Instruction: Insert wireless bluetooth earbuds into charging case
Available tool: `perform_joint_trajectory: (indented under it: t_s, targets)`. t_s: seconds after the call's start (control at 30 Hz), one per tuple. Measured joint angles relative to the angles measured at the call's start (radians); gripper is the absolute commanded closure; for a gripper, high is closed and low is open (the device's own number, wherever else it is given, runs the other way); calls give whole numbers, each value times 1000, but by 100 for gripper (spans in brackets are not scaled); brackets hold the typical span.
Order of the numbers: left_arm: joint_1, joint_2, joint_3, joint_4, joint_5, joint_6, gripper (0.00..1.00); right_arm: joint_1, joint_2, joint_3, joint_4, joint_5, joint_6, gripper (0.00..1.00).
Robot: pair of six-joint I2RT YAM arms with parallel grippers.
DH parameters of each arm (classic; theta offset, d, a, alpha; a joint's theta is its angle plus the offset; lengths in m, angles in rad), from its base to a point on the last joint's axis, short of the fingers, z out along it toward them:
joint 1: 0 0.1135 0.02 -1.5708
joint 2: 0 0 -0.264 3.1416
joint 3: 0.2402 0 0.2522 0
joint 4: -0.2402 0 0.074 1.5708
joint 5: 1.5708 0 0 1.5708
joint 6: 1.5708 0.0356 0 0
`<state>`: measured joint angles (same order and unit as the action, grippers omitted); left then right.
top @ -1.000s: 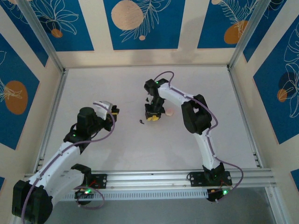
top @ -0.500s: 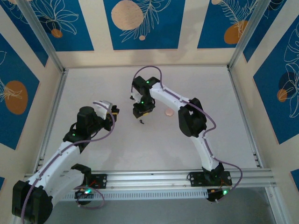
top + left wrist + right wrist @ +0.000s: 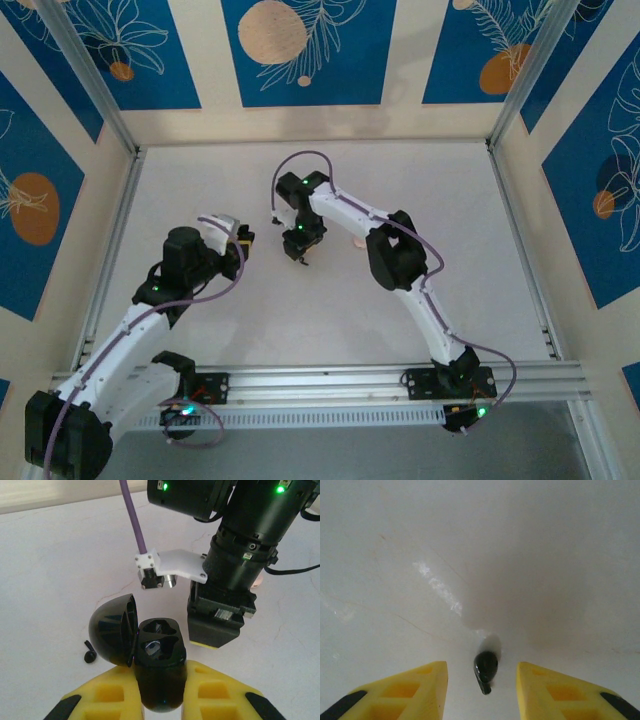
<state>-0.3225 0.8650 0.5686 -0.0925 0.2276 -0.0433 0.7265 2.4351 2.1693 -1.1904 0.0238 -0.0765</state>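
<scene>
The black charging case (image 3: pixel 160 670) stands upright with my left gripper (image 3: pixel 161 682) shut on it. Its lid (image 3: pixel 112 630) hangs open to the left, and both sockets look empty. A tiny black earbud (image 3: pixel 89 652) lies on the white table just left of the lid. My right gripper (image 3: pixel 482 690) points down at the table, open. The same earbud (image 3: pixel 486 669) lies flat between its yellow fingers (image 3: pixel 420 690), touching neither. From above, the right gripper (image 3: pixel 300 248) hangs a short way right of the left gripper (image 3: pixel 243 243). The right gripper's body (image 3: pixel 220 622) looms just behind the case.
A small pinkish round thing (image 3: pixel 257 582) lies on the table behind the right arm. Aluminium rails (image 3: pixel 120 240) and patterned walls close in the white table (image 3: pixel 450 200) on three sides. The right arm (image 3: pixel 395 250) arches across the middle.
The right arm has swung left and now hangs over the earbud, its jaws standing wider. The left arm and the case have stayed put.
</scene>
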Motion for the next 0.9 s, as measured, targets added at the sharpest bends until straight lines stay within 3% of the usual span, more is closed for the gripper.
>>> perform_joint_trajectory:
  t_s: [0.9]
  targets:
    - [0, 1, 3, -6, 0, 0, 84, 12, 43, 20, -31, 41, -24, 72]
